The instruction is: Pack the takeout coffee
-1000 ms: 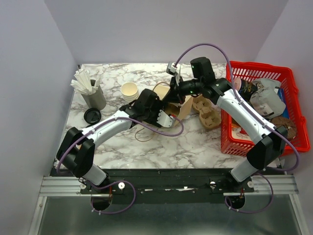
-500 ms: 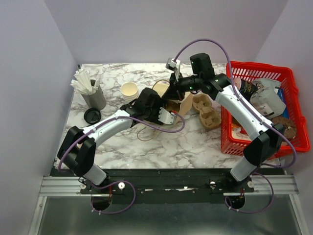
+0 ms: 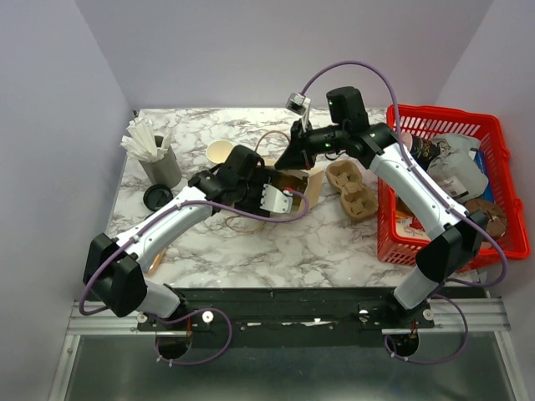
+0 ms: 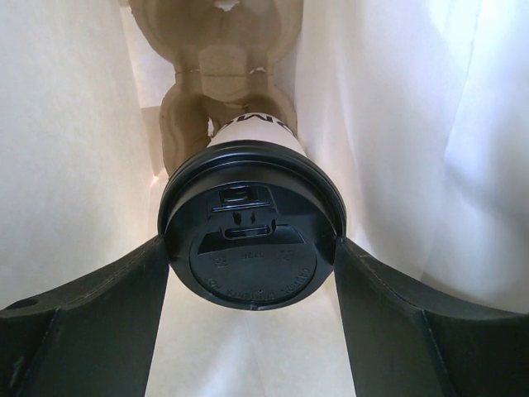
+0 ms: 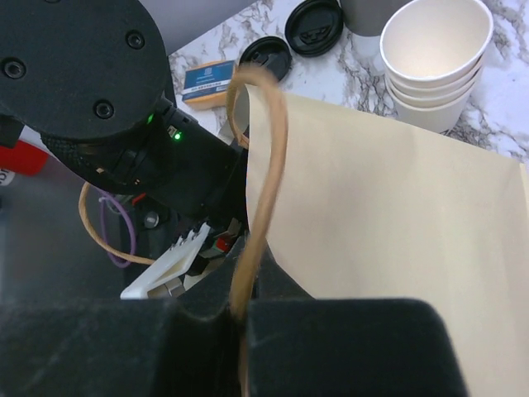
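A: You have a marble-patterned table (image 3: 334, 242) between pale lavender walls (image 3: 50, 125). A red basket (image 3: 443, 109) sits at your right, and a stack of lidless cups (image 5: 434, 50), loose black lids (image 5: 314, 25) and a pulp carrier (image 3: 351, 188) are farther back.

B: Your takeout coffee (image 4: 250, 217) is a white paper cup under a round black lid, with dark lettering just showing on its wall. It is inside the paper bag (image 5: 397, 240), lid toward your left wrist camera.

A: Your left gripper (image 4: 252, 248) clamps it by the lid rim, one finger on each side.

B: Your right gripper (image 5: 235, 322) is pinched on the bag's handle (image 5: 269, 165).
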`<state>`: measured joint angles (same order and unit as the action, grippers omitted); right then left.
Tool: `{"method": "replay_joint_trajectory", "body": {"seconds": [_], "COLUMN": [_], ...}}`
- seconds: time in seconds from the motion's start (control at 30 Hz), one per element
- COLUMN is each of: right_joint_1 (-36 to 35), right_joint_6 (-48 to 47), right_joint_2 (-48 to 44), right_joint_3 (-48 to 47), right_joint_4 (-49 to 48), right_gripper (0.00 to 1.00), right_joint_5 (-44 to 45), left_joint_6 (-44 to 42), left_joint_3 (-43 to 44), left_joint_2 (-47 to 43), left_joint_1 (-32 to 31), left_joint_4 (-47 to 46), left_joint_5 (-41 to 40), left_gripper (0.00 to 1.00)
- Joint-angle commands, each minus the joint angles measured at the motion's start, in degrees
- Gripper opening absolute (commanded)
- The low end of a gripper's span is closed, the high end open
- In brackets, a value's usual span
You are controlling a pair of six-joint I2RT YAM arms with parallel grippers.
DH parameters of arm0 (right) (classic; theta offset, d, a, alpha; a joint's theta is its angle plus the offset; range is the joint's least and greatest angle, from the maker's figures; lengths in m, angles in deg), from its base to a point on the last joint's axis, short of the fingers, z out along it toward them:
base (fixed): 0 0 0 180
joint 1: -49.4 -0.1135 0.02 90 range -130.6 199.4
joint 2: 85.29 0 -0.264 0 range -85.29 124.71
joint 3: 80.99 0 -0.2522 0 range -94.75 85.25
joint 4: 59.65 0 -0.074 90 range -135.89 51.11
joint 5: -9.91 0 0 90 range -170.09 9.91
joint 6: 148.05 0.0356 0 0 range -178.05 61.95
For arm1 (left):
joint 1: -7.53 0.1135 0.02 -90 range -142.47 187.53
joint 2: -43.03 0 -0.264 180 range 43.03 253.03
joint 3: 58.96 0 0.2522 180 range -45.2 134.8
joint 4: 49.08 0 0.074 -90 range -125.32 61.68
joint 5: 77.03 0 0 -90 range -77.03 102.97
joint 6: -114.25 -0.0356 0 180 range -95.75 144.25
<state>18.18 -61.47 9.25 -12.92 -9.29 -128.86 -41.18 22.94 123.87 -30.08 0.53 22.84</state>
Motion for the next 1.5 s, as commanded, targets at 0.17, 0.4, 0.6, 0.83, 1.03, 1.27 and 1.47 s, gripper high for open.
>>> {"method": "replay_joint_trajectory", "body": {"seconds": [0.17, 0.4, 0.6, 0.83, 1.03, 1.27, 1.47], "right_joint_1": [1.5, 3.2, 5.7, 9.4, 9.8, 12.6, 12.8], "right_joint_6": [3.3, 5.8, 4.0, -4.6, -5.5, -18.8, -30.6], "right_joint_2": [2.4, 2.2, 3.1, 7.9, 8.0, 1.5, -13.9], "right_joint_3": [-0.5, 2.1, -0.2, -17.7, -20.0, -15.1, 2.9], "right_joint_4": [1.2, -0.6, 1.9, 14.5, 14.6, 16.0, 6.3], "right_gripper": [0.27, 0.23, 0.58, 0.86, 0.91, 0.85, 0.80], "right_joint_5": [-0.9, -0.4, -4.0, -11.0, -9.9, -6.3, 0.6], "left_joint_6": [0.7, -0.8, -1.6, -1.6, -0.5, 2.4, 2.6], "left_joint_3": [1.6, 3.6, 5.3, 5.3, 6.2, 10.3, 11.0], "left_joint_2": [5.3, 9.6, 11.8, 11.4, 11.8, 14.5, 15.1], "left_joint_1": [0.3, 0.3, 1.0, 2.0, 2.6, 4.2, 4.2], "left_joint_4": [-2.2, -6.3, -5.2, -3.1, -3.4, -1.8, -2.4], "left_joint_5": [2.1, 2.3, 2.7, 2.0, 2.3, 3.4, 4.0], "left_gripper": [0.00, 0.00, 0.00, 0.00, 0.00, 0.00, 0.00]}}
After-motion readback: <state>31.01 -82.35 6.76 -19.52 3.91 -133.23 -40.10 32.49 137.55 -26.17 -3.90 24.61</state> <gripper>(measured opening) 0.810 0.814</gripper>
